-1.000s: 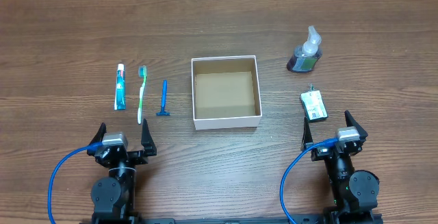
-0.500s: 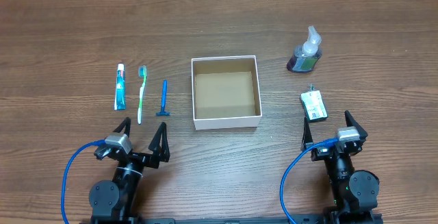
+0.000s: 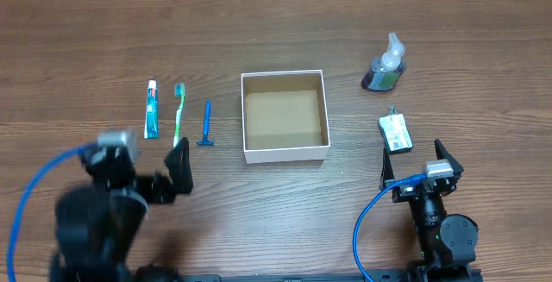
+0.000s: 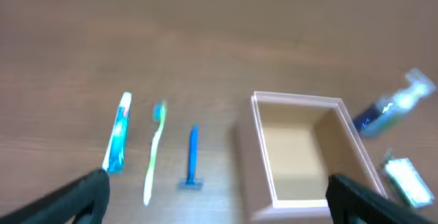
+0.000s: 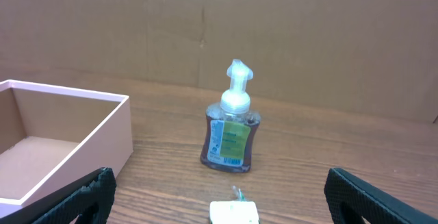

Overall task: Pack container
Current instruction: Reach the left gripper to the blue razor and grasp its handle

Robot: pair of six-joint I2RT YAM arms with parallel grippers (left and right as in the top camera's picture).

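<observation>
Container (image 3: 285, 153) sits mid-table in the overhead view, open upward, its brown floor showing inside the white rim. Left of it a razor (image 3: 205, 124), a toothbrush (image 3: 178, 118) and a toothpaste tube (image 3: 151, 109) lie side by side without touching, and a strip of table (image 3: 285, 222) separates the razor from the left wall. Far right stands a soap bottle (image 3: 385, 66). A packet (image 3: 396, 133) lies nearer, apart from the right wall. My left gripper (image 3: 148, 172), blurred, hangs by the toothbrush's near end, and my right gripper (image 3: 412, 166) sits just near of the packet. From my left wrist, my fingers (image 4: 85, 191) are spread wide and hold nothing, with the container (image 4: 298, 99) ahead, right of centre. From my right wrist, my fingers (image 5: 89, 190) are likewise spread wide and hold nothing. The container's corner (image 5: 89, 142) is at left, and the bottle (image 5: 231, 131) stands upright ahead.
</observation>
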